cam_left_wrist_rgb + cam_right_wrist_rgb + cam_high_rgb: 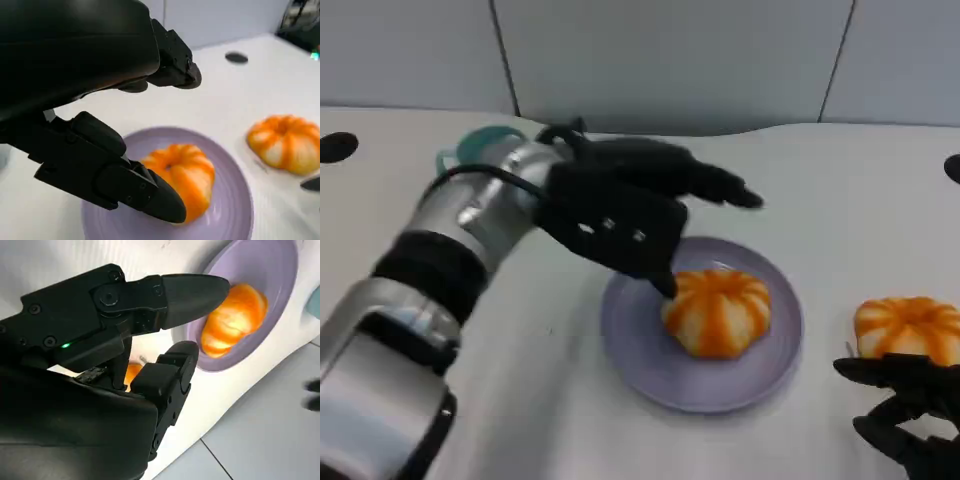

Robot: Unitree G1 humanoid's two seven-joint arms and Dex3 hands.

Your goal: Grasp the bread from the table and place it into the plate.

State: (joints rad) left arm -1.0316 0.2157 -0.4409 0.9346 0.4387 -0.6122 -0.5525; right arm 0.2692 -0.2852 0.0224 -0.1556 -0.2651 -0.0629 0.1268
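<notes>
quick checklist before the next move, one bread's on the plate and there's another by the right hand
1. Bread lies inside the purple plate: ok.
2. Left hand has let go of it: ok, though a fingertip sits right at its edge.
3. Left hand holds nothing: ok.
4. Second bread in the plate: not ok, on the table.
5. Right hand holds nothing, just beside second bread: ok.

bread [718, 312]: orange with pale cream stripes, under left hand's fingertips | plate [630, 345]: plain lavender | second bread [908, 328]: same orange and cream stripes, just beyond right hand | left hand [625, 215]: black, on silver forearm | right hand [910, 405]: black | cup [480, 147]: teal, behind left forearm | desk [840, 200]: white
</notes>
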